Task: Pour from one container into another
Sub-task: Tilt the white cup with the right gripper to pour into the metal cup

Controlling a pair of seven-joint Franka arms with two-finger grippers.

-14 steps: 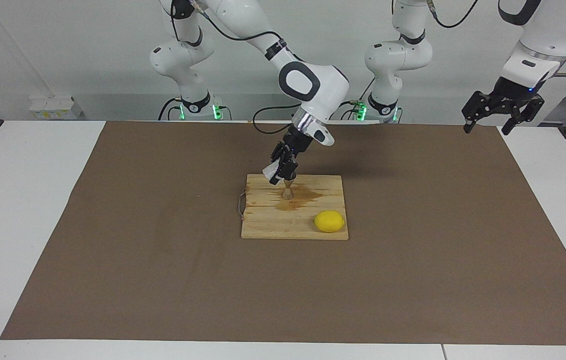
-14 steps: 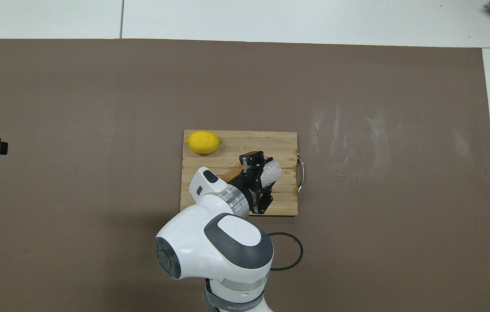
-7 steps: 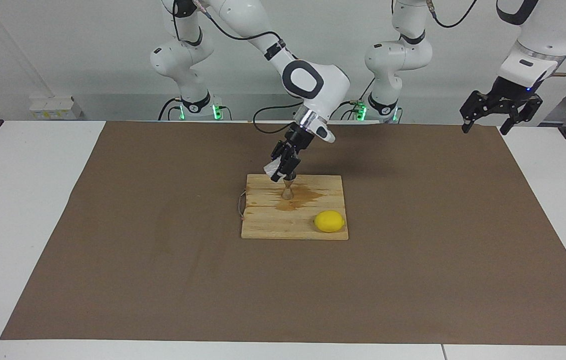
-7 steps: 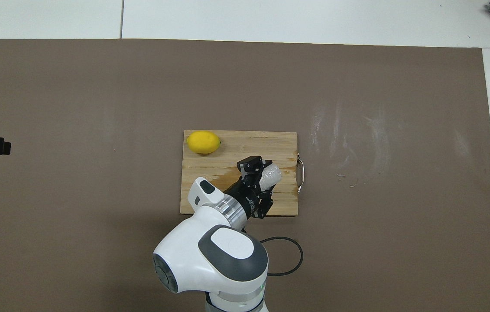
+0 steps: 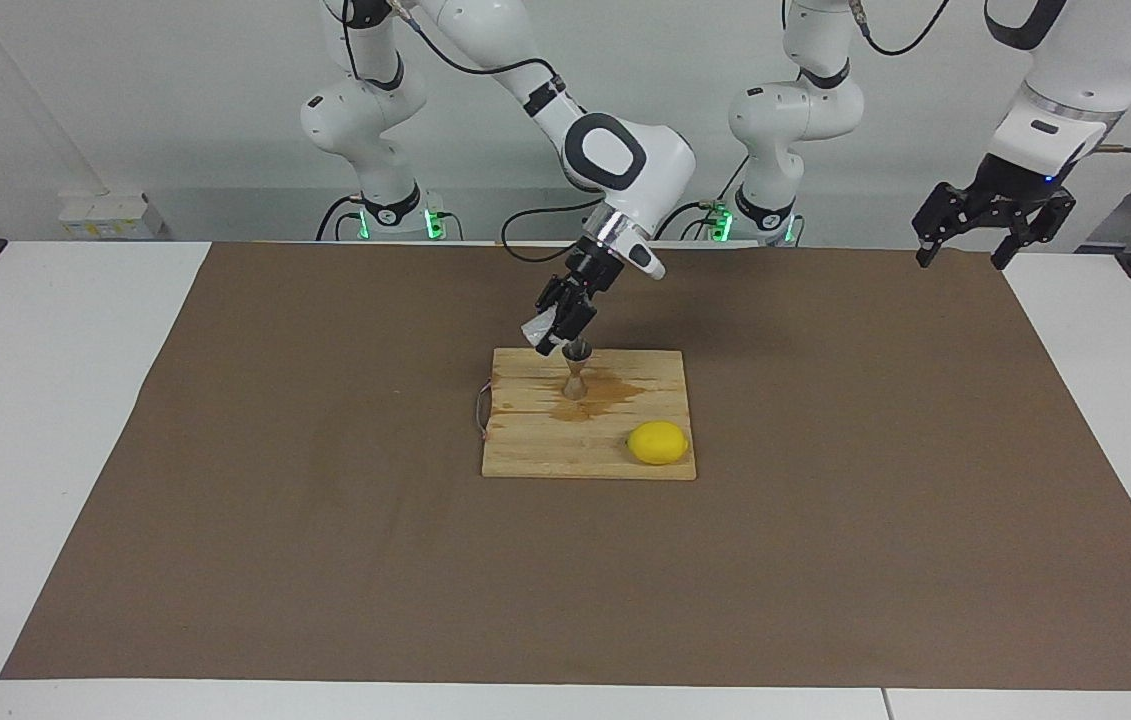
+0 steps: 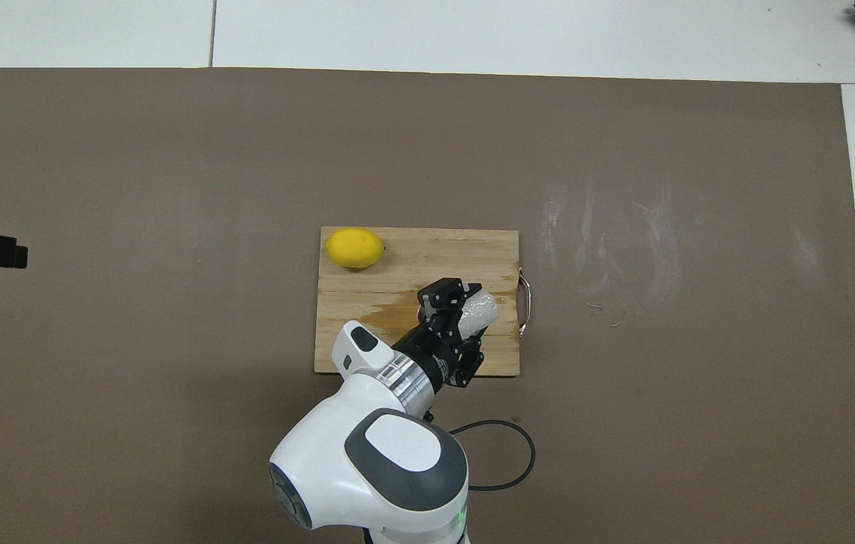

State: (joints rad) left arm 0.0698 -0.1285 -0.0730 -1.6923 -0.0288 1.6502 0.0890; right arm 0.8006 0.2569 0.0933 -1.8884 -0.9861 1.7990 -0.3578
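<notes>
The right gripper (image 5: 562, 328) clamps the small clear textured glass cup (image 6: 477, 312), tilted over the silvery hourglass-shaped metal jigger (image 5: 575, 379) on the wooden board (image 5: 545, 450). The left gripper (image 5: 965, 240) waits with jaws spread, holding nothing.

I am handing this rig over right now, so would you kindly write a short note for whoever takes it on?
Right gripper: shut on the glass cup, held tilted over the jigger.
Left gripper: open, empty, waiting in the air at the left arm's end of the table.
The jigger stands upright on the wooden cutting board, in a wet stain; a lemon lies on the board's corner farther from the robots.
Done: cup picked up and tipped over the jigger; liquid has spilled on the board.
Left: right the cup, set it down, let go.
</notes>
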